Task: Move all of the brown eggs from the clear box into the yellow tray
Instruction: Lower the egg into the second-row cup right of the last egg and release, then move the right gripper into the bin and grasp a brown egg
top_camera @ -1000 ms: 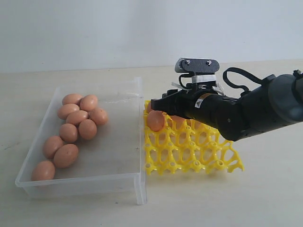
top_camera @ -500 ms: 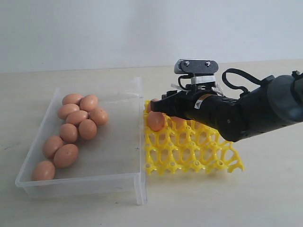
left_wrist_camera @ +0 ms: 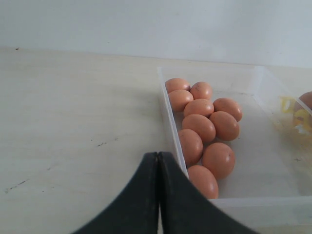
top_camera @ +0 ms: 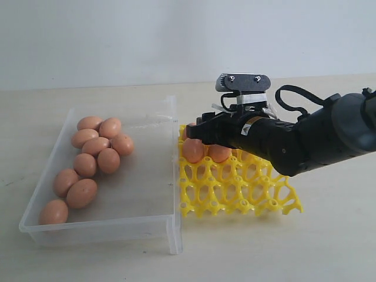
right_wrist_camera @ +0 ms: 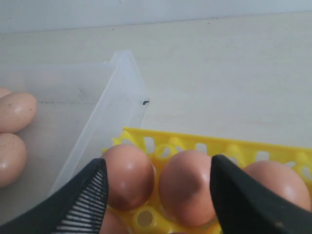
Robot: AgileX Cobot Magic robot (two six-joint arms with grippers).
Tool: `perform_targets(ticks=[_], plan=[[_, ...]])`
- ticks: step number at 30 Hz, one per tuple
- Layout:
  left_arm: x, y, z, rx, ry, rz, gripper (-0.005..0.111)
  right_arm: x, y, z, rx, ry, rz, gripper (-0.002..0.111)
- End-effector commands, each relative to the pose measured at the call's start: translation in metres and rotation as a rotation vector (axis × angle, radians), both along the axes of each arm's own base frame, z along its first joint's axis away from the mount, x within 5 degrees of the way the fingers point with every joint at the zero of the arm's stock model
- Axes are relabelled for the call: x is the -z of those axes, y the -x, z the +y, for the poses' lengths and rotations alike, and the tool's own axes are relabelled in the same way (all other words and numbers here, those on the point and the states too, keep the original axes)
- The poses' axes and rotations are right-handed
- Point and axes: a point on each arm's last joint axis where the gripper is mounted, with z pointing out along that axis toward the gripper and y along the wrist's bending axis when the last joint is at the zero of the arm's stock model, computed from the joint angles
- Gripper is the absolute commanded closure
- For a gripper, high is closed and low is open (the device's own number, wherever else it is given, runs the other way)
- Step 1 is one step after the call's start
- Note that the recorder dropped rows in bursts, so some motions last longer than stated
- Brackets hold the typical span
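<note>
A pale, off-white counter (top_camera: 88,258) runs back to a plain light wall (top_camera: 117,35). In the exterior view the clear box (top_camera: 147,182) fills the left half of the frame. Ten of the brown eggs (top_camera: 96,145) lie in it, bunched in a loose line along its left side, most of them touching a neighbour; the right part of the box floor is bare.

The yellow tray (top_camera: 235,188) sits just beside the box's right wall, at centre right of the frame. Two eggs show in the cups of its upper left corner in that view. The right wrist view shows at least three side by side in the tray's edge row, and part of another nearer the camera.

The right end effector (top_camera: 200,132) reaches in from the right of the frame, low over that corner of the tray. Its fingers (right_wrist_camera: 92,195) stand wide apart, with two seated eggs between them, so it holds nothing.

The left end effector (left_wrist_camera: 158,161) is held back from the box and the egg cluster, out of the exterior view. Its two black fingers are pressed together with nothing between them.
</note>
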Motion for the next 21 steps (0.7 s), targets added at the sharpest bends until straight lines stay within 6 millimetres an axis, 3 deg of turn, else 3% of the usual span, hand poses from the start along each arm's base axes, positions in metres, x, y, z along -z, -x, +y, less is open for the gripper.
perform_targets(ticks=[1,6,9,11,17,21], plan=[[-0.002,0.0,0.0,-0.002,0.001,-0.016,0.107,-0.003,-0.001,0.002,-0.007,-0.008,-0.021,0.048],[-0.002,0.0,0.0,-0.002,0.001,-0.016,0.107,-0.012,0.002,0.001,-0.015,0.0,0.008,0.049],[-0.002,0.0,0.0,-0.002,0.001,-0.016,0.107,-0.035,0.006,0.004,-0.075,0.061,0.036,0.053],[-0.002,0.0,0.0,-0.002,0.001,-0.016,0.107,-0.055,0.01,0.011,-0.148,0.123,0.047,0.063],[-0.002,0.0,0.0,-0.002,0.001,-0.016,0.107,-0.102,0.032,0.058,-0.472,0.319,0.158,0.107],[-0.002,0.0,0.0,-0.002,0.001,-0.016,0.107,-0.112,0.045,0.097,-0.661,0.37,0.211,0.104]])
